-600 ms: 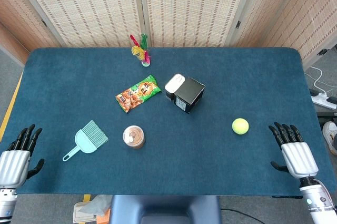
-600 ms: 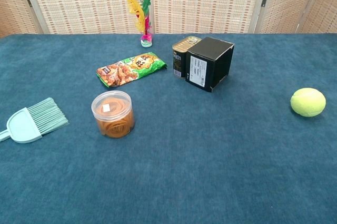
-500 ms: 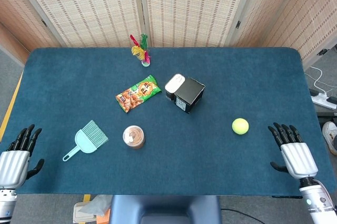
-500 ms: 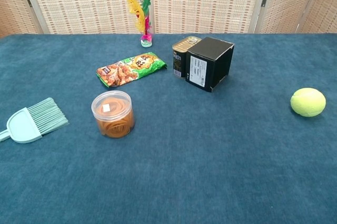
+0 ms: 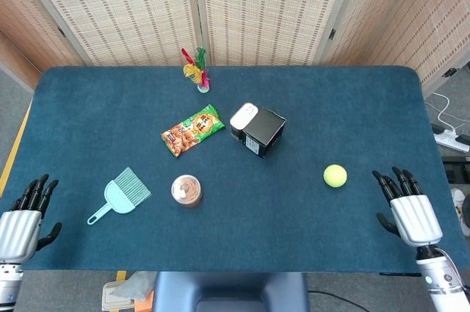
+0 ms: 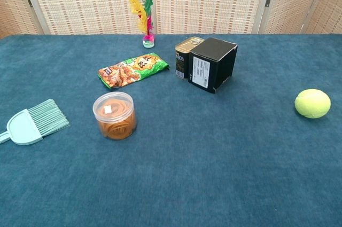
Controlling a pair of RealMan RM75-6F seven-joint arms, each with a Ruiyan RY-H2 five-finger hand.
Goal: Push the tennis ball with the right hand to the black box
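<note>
Right hand (image 5: 411,213): fingers (image 5: 393,181) spread, holding nothing, at near right table edge. One tennis ball (image 5: 335,175) lies left of them, apart, not touched. One black box (image 5: 263,131) farther left and beyond. Left hand (image 5: 20,225): fingers spread, holding nothing, near left edge.

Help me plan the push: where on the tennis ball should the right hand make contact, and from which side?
Contact the tennis ball on its right-hand, slightly nearer face, coming from the right hand side. The black box lies up and left of the ball, so pushing from the opposite face should roll it there; it is round and sits free on the table.
</note>
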